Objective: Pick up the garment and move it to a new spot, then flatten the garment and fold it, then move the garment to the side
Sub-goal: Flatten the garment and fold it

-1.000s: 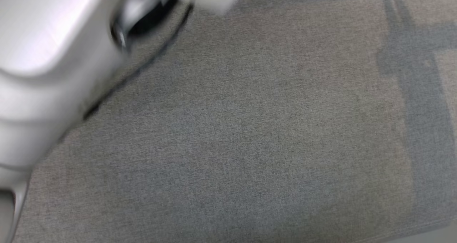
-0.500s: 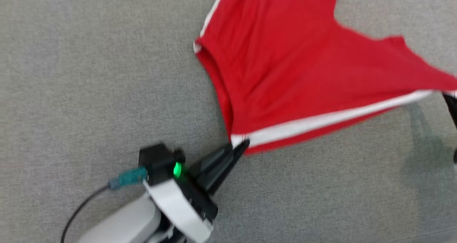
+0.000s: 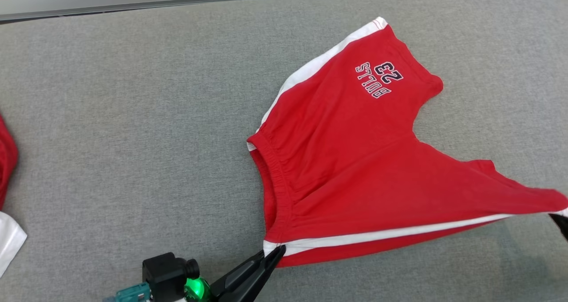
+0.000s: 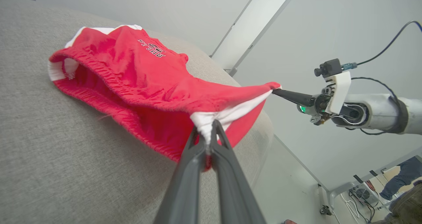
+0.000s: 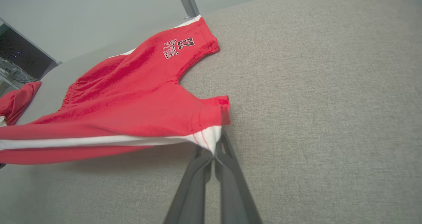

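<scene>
The head view has swung a long way in the last second: from blurred grey cloth and a pale arm, to the red shorts (image 3: 346,160) cut off at the top, to the whole pair with the far edge of the bench (image 3: 133,115) behind them. That is the camera settling, and the shorts travelling too. The grip is the same as half a second ago, with the left tool (image 3: 275,251) pressed together on the waistband end of the white side stripe. The right tool (image 3: 560,222) is likewise shut, pinching the hem end of that same stripe, as its own wrist view shows plainly. The stripe side of the shorts is pulled taut between the two tools and raised off the bench, while the far leg, the one printed BULLS 23, lies on the cloth. I judge that the carrying is about done and that the robot is at the stretching step, ready to lay the shorts flat. The bench is covered in a plain grey woven fabric with nothing close around the shorts. Well to the left of them lies another red and white garment (image 3: 6,160). Beyond the shorts, past the bench's far edge, stand a pale wall and a grey upright post (image 5: 186,0).
</scene>
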Available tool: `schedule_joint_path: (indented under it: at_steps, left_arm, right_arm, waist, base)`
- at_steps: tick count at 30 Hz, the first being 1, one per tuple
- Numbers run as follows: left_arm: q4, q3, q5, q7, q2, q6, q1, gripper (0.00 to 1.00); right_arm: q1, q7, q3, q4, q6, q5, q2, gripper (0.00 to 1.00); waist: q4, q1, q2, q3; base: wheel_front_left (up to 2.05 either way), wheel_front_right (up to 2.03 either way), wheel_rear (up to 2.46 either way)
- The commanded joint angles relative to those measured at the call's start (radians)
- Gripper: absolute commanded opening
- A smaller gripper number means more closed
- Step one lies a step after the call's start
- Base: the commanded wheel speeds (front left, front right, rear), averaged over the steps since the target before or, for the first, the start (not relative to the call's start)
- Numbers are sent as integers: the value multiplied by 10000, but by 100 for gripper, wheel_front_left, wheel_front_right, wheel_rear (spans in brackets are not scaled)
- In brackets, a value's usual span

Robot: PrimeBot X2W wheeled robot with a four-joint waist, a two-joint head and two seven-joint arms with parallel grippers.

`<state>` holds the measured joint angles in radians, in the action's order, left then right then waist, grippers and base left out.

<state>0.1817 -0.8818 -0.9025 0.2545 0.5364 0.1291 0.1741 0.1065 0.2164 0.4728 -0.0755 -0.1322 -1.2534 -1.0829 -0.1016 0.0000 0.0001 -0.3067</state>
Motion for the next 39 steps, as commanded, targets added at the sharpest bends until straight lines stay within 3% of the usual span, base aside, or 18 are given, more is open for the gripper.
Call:
schedule_joint_path:
  at_steps: [1,4,8,16,25,35,37,39]
  left_arm:
    - [80,108,-101,11,34,-52,62,0]
    - [54,113,-156,10,-128,-39,360,0]
    - [-300,-13,-568,2,-819,-6,1183,0]
    - [-1358,-449,-2103,62,-1927,-1,3367,0]
    - [-1960,-81,-3684,101,-2220,1,4525,0]
    - [-2420,484,-3609,96,-2651,2,5002,0]
    - [-2520,414,-3663,97,-2783,2,5080,17]
    - [-2668,461,-3632,97,-2873,2,5198,14]
  right_arm:
    - [95,-154,-400,-174,28,-38,-132,0]
    - [107,-434,-722,-273,28,50,-109,0]
    - [-442,-1111,-1272,-370,26,109,207,0]
    - [-3065,-2940,-1650,200,23,184,983,0]
    - [-6027,-4981,-1343,1355,23,-34,1397,0]
    - [-8053,-6111,-883,2577,23,128,1692,0]
    - [-8474,-6318,-764,2785,23,204,1748,0]
    - [-8889,-6485,-608,3007,23,269,1837,0]
  waist:
    - [82,0,-1,0]
    - [181,0,-1,-45]
    - [462,0,-1,-308]
    - [989,0,-1,-1186]
    - [1522,0,-1,-1955]
    - [2040,0,-1,-2483]
    - [2108,0,-1,-2581]
    - [2173,0,-1,-2673]
  base:
    - [0,0,0]
    - [0,0,0]
    - [0,0,0]
    - [0,0,0]
    - [0,0,0]
    - [0,0,0]
    - [0,0,0]
    - [0,0,0]
